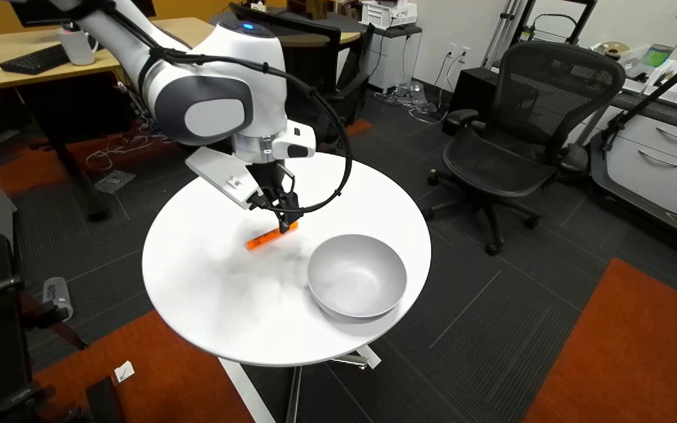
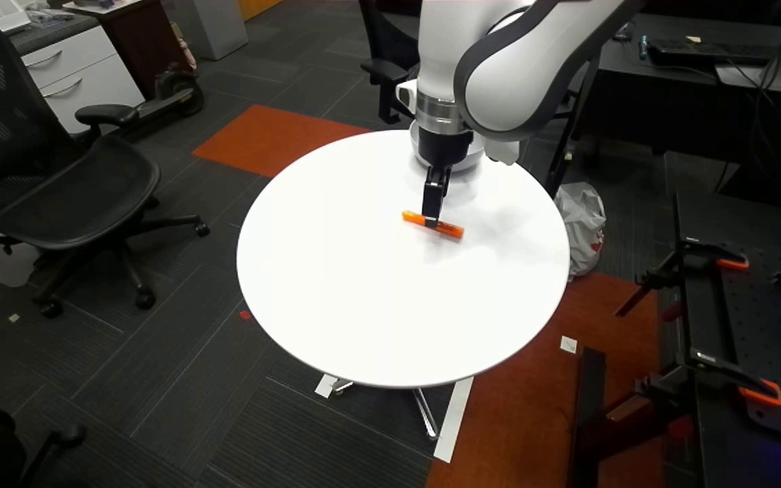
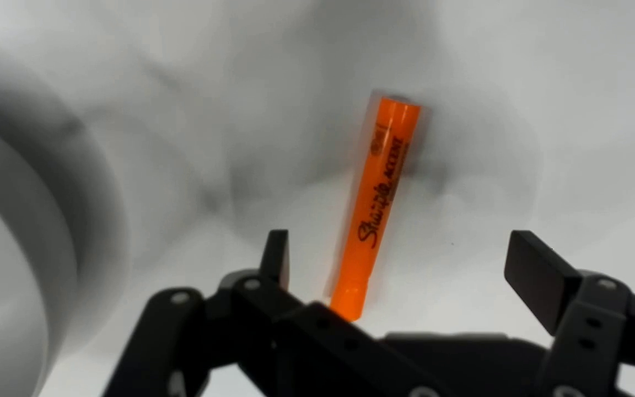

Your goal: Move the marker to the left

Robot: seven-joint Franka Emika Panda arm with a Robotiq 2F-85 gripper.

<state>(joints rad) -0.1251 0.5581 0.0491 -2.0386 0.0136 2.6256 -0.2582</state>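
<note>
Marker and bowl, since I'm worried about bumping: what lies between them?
Wrist view: shadowed tabletop between marker and bowl, with a gripper finger lower in frame.

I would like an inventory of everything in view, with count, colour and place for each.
table: one, white, central
marker: one, orange, on the table
bowl: one, grey, on the table
chairs: at least two, black, near the table
desk: at least one, light wood, background
mug: one, white, on the desk
keyboard: at least one, black, beside the mug
bag: one, whitish, beyond the table's edge
floor: one, grey and orange, below
clutter: uncounted, mixed colours, background
robot arm: one, white and grey, over the table
jaws: one pair, black, open, marker between them
</note>
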